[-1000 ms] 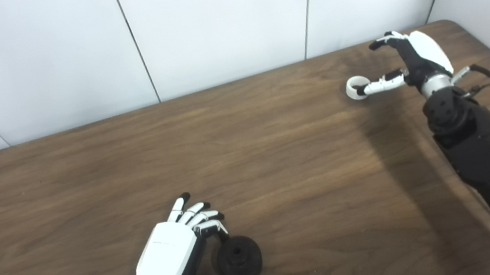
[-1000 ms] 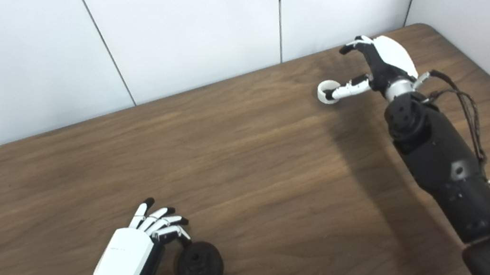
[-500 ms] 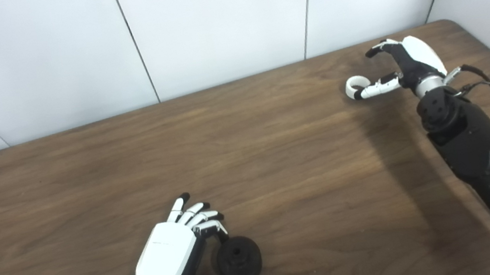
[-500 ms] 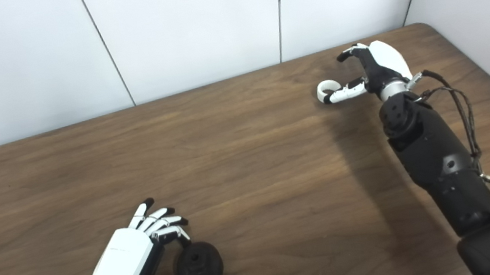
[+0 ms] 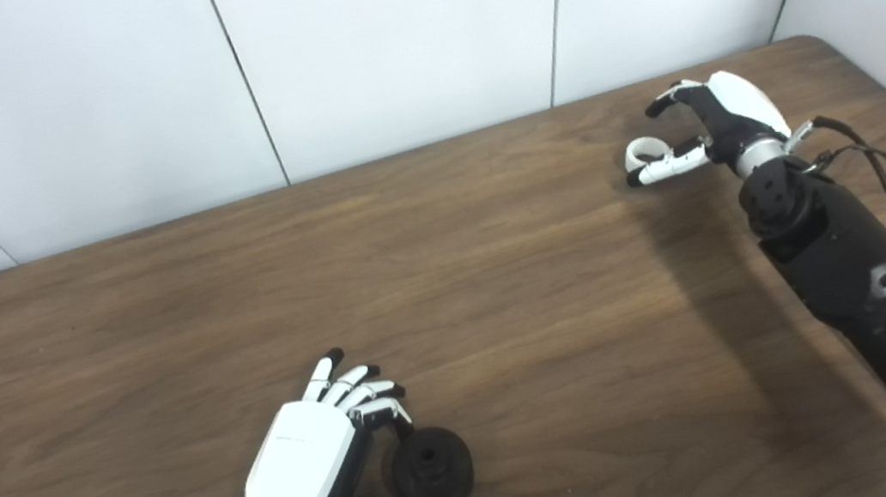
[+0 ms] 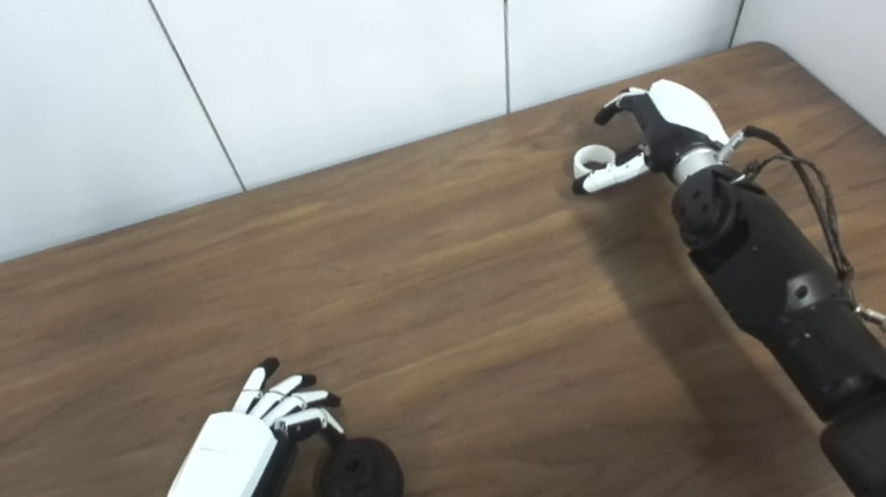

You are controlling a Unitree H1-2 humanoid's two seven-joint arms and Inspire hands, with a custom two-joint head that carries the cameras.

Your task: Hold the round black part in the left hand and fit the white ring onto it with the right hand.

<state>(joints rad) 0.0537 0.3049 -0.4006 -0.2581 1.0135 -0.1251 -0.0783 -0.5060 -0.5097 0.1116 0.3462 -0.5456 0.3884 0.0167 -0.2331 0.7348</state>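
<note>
Left hand [image 5: 309,467]: fingers and thumb pinch the round black part [image 5: 432,467], matte, disc-shaped, low on wood-grain table [image 5: 501,292]. Right hand [image 5: 716,125]: spread, thumb beside the white ring [image 5: 638,153], far right.

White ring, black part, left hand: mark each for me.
white ring [image 5: 637,151]: left eye view, on its upper rim, beside the right hand's thumb.
round black part [image 5: 432,467]: left eye view, on its front face.
left hand [image 6: 220,470]: right eye view, on its white back cover.

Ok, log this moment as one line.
left hand: shut on black part | right hand: open at white ring | ring: on table, unfitted
</note>
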